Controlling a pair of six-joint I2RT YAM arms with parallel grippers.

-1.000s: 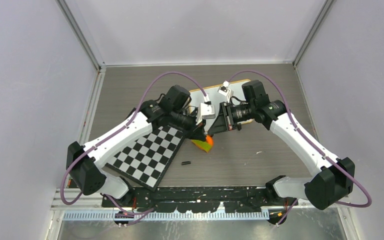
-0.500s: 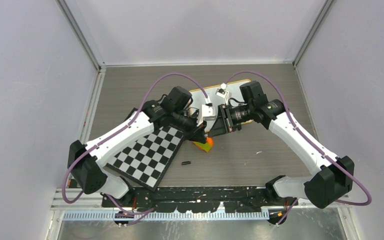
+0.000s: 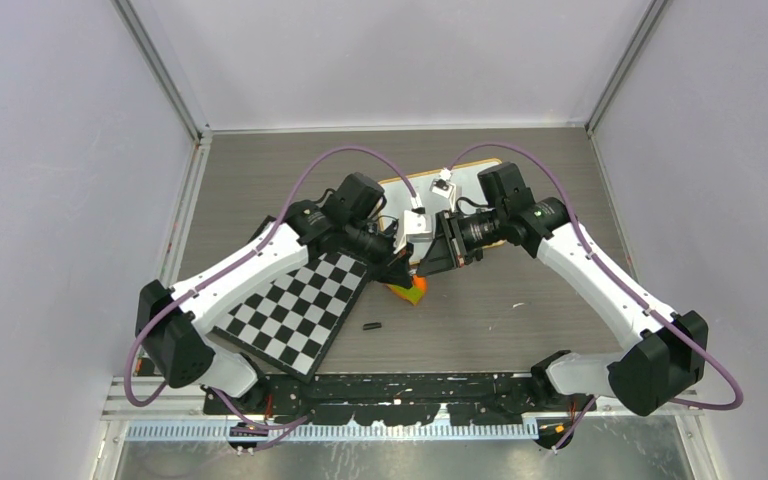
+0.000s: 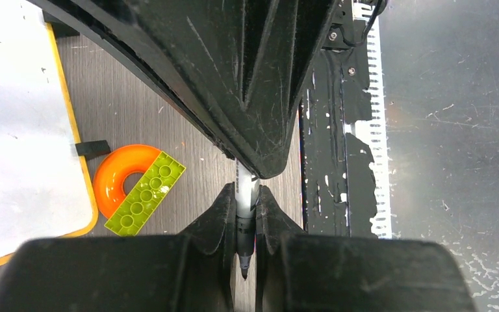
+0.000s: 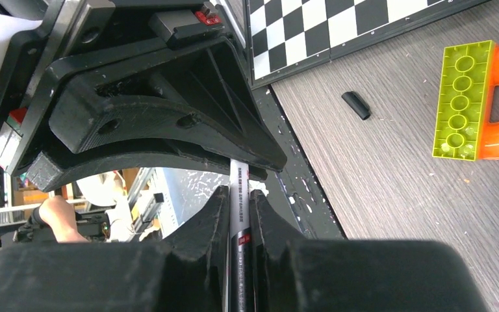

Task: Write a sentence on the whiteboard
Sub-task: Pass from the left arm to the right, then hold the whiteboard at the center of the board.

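Top external view: both arms reach in over the middle of the table and their wrists meet nose to nose, just on the near side of the small glossy whiteboard with the thin light-wood frame (image 4: 19,130), which lies flat toward the far edge, partly hidden under the two wrists. The left gripper (image 4: 247,195) is closed narrow on a slim white-barrelled marker (image 4: 245,221), near its dark pointed end. The right gripper (image 5: 238,195) is pinched on the printed barrel of the same marker. The marker's long axis runs straight from one gripper into the other, roughly level and across the table, with the dark end pointing back toward the left wrist. In the left wrist view the board lies off to the side of the fingers, not under the nib. The sentence cannot be seen on the part of the board that shows. Judgement: writing has not begun. The pen must first pass to one gripper and be tipped nib-down toward the board. A lime-green studded brick (image 4: 144,198) on an orange ring (image 4: 114,175) sits just beside the board's near corner.
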